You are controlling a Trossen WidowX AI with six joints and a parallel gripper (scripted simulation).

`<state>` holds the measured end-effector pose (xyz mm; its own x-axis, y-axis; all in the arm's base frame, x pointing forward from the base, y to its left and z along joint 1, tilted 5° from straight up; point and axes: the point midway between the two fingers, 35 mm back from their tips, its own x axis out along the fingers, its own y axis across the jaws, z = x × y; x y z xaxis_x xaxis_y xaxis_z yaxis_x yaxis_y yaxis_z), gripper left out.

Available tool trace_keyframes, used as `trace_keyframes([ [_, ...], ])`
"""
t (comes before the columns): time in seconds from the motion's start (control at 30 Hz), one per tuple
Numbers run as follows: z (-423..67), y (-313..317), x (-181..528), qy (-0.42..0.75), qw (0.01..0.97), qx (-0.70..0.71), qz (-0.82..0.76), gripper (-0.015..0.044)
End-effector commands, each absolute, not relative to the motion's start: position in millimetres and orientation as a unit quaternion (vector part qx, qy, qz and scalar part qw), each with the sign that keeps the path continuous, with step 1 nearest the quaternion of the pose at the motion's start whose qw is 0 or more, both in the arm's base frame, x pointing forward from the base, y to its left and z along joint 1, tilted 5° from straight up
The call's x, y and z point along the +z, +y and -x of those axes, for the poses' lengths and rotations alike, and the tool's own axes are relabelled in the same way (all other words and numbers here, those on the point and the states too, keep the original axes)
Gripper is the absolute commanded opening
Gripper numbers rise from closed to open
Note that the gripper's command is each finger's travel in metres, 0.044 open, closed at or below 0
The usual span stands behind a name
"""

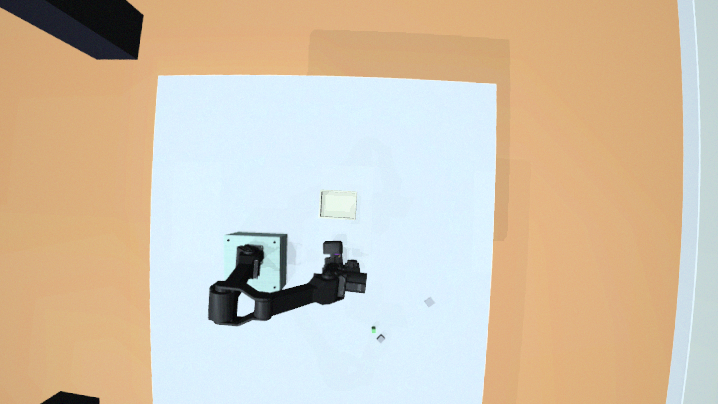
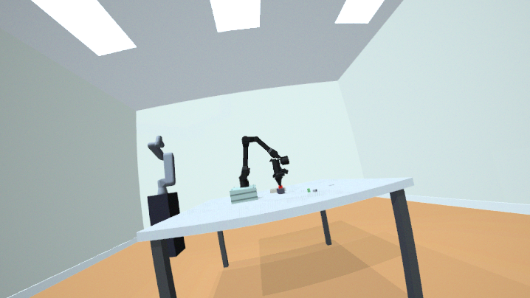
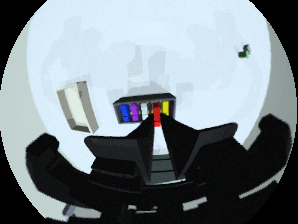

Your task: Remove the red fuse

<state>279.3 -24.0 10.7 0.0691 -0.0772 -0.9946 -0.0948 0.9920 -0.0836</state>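
Note:
The dark fuse block [image 2: 280, 191] [image 3: 127, 111] stands on the white table [image 1: 251, 150] and holds blue, purple and yellow fuses beside the red one. My gripper [image 1: 335, 261] [image 2: 280, 184] [image 3: 156, 116] points straight down over the block and is shut on the red fuse [image 3: 157, 113] [image 2: 280, 186]. The fuse's top shows just above the block; I cannot tell whether its lower end is clear of the slot. The cream tray [image 1: 338, 204] [image 3: 73, 106] lies flat on the table a short way beyond the block, apart from it.
The arm's pale green base plate [image 1: 276, 242] [image 2: 243, 194] sits left of the block. A small green piece [image 1: 373, 329] [image 2: 308, 189] [image 3: 245, 51] and two small grey cubes [image 1: 381, 338] [image 1: 429, 301] lie to the right. A grey robot on a black pedestal [image 2: 162, 167] stands off the table.

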Motion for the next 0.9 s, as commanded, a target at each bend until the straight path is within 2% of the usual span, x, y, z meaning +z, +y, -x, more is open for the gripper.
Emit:
trace_keyframes([
  [0.0, -279, -24, 13, 0.683, 0.728, 0.005, 0.061, 0.0000],
  [0.87, -278, -23, 26, 0.683, 0.728, 0.006, 0.061, 0.0000],
])
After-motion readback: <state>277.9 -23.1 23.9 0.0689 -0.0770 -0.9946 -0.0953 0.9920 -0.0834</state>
